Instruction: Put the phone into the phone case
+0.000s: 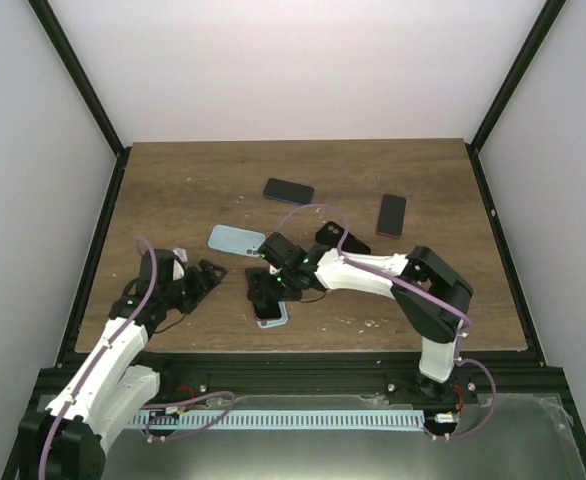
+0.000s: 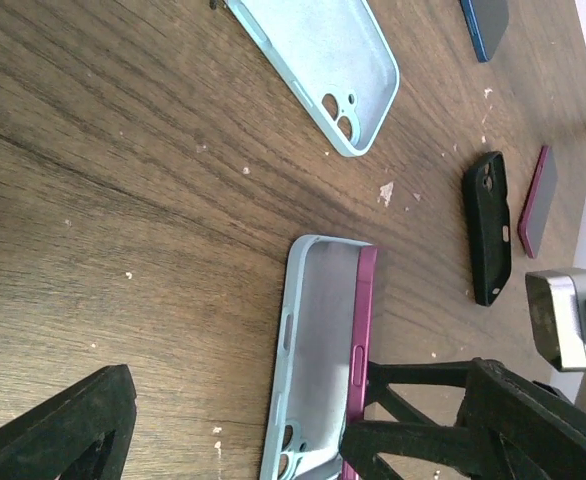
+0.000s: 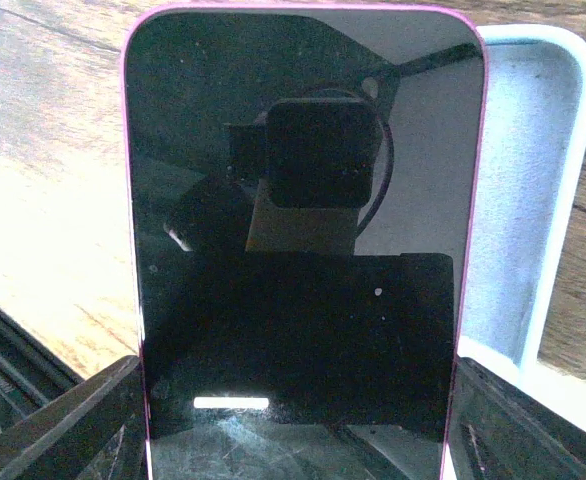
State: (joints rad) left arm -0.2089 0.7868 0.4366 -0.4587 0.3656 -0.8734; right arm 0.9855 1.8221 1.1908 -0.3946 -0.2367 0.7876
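Top view: the right gripper (image 1: 271,287) is clamped on the pink phone (image 1: 267,306), right over the light blue case (image 1: 281,319) at the table's (image 1: 173,180) 6 o'clock side. The left gripper (image 1: 209,272) sits at their 9 o'clock, claw apart, holding nothing.

Left wrist view: the phone is tilted up on its long edge along the case's 3 o'clock wall, not lying flat in it.

Right wrist view: the phone fills the frame, with fingers (image 3: 83,425) squeezing both long sides and the case peeking out at 3 o'clock.
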